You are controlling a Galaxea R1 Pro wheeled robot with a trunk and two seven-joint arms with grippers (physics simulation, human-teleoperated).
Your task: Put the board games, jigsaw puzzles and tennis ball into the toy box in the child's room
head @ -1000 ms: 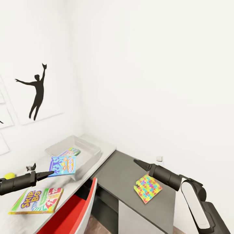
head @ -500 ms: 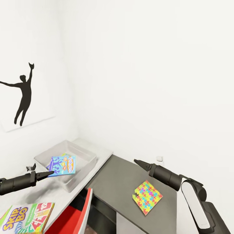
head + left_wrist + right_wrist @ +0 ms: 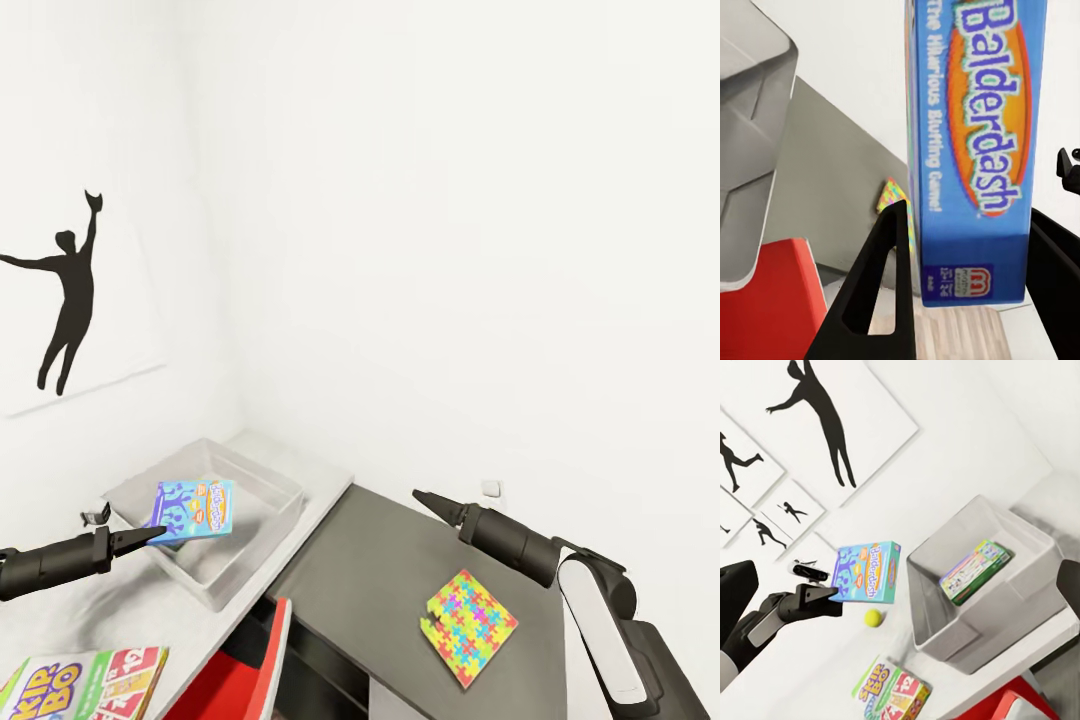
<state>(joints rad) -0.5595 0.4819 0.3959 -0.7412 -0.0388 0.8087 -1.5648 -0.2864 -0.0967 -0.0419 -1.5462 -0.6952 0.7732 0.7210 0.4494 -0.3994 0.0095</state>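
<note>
My left gripper (image 3: 150,537) is shut on the blue Balderdash board game (image 3: 193,508), which hangs above the light-grey table (image 3: 130,600). In the left wrist view the box (image 3: 975,150) sits between the fingers (image 3: 881,300). It hovers just beside the grey toy box (image 3: 272,478). Inside the toy box (image 3: 1020,547) lies another board game (image 3: 975,570). A Skip-Bo board game (image 3: 80,685) and the tennis ball (image 3: 873,617) rest on the table. One jigsaw puzzle (image 3: 470,627) lies on the dark counter. My right gripper (image 3: 418,496) hangs open above that counter, holding nothing.
A red chair (image 3: 240,680) stands tucked against the desk corner. The dark-grey counter (image 3: 370,560) joins the desk at the room's corner, with white walls close behind both. Black silhouette pictures (image 3: 65,290) hang on the left wall.
The whole view has moved closer, so the desk things slid down in the picture. The left gripper keeps the blue box, now nearer the toy box.
</note>
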